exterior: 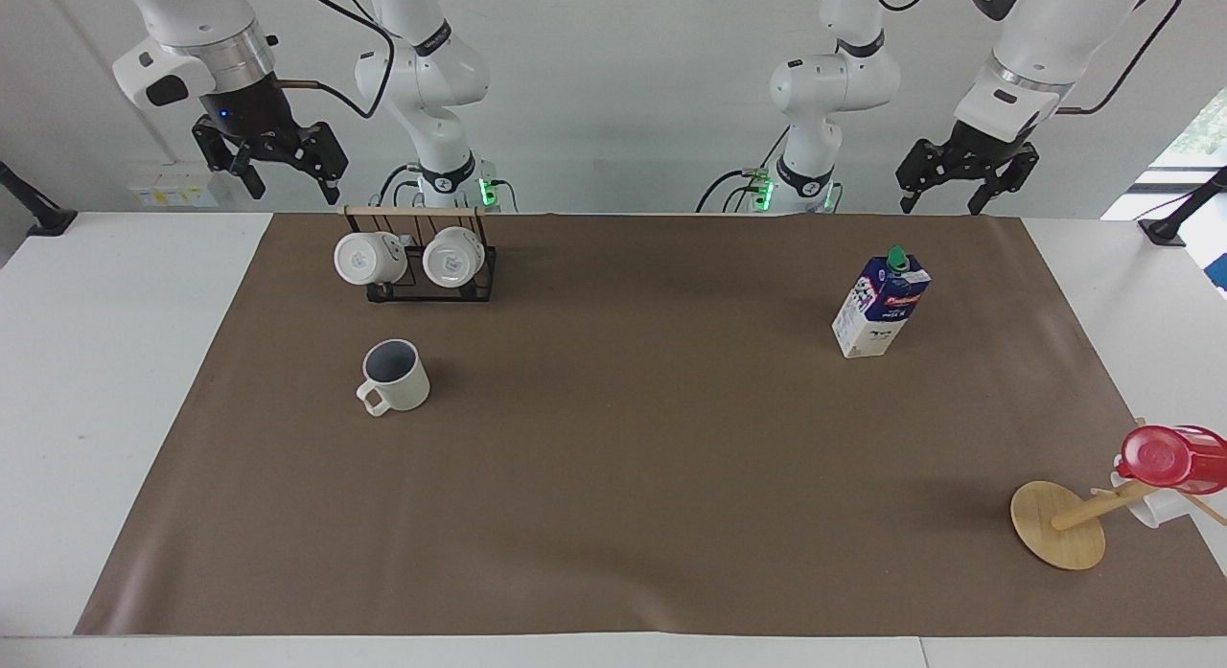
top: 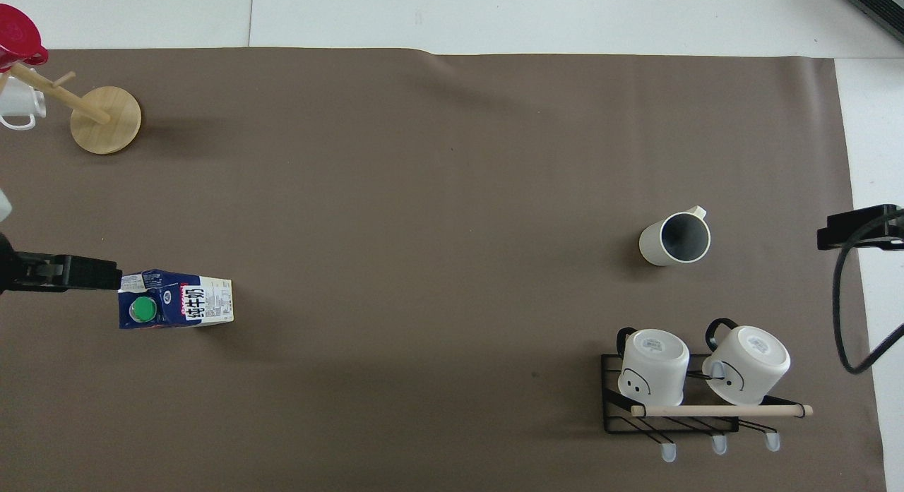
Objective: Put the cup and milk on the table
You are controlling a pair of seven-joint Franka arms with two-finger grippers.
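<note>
The cup (exterior: 396,376) stands upright on the brown sheet of the table (exterior: 613,515), toward the right arm's end, with its handle turned away from the robots. It sits farther from the robots than the black wire rack (exterior: 430,265), which carries two white mugs (exterior: 368,258) upside down beside a wooden rail. The milk (exterior: 882,304) stands upright on the sheet toward the left arm's end, green cap uppermost, well apart from the cup. Farther from the robots at that same end, a wooden mug tree (exterior: 1059,524) stands upright at the sheet's edge, with a red cup (exterior: 1171,456) on one of its pegs. The right gripper (exterior: 271,160) hangs raised above the table's edge nearest the robots, near the rack; its fingers are spread apart and hold nothing. The left gripper (exterior: 964,177) hangs raised above the same edge, near the milk; its fingers are likewise spread apart and hold nothing. Neither gripper touches any object.
</note>
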